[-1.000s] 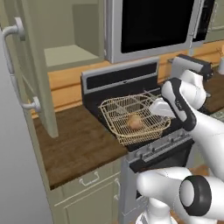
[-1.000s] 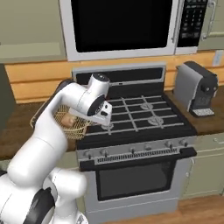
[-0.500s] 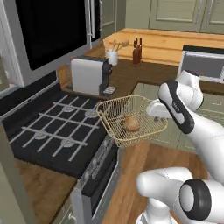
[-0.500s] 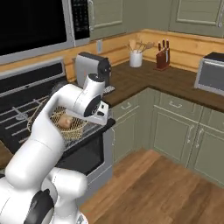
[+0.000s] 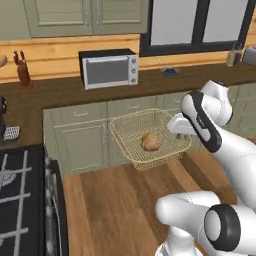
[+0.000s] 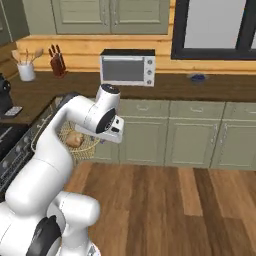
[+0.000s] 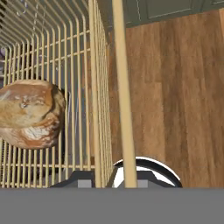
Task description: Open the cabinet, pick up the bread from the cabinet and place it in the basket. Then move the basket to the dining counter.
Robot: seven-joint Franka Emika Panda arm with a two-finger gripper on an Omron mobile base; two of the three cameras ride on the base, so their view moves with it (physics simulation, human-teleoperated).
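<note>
Carry step, last part of the task. My gripper (image 5: 176,126) is clamped on the right rim of the basket (image 5: 131,141), seen centre of the left base frame; the hand view shows the rim bar running straight down between my fingers, so jaws closed on wire, not free. The basket hangs in the air above the wood floor (image 5: 117,195), not resting on anything. The bread (image 5: 149,141) sits inside it on the mesh bottom, left side of the hand frame (image 7: 30,113), and left of centre in the right base frame (image 6: 74,140).

Bread already in, basket lifted. Next, I judge: bring it to the dining counter, keep it level so the roll doesn't shift, lower until the bottom sits flat, then let go.
</note>
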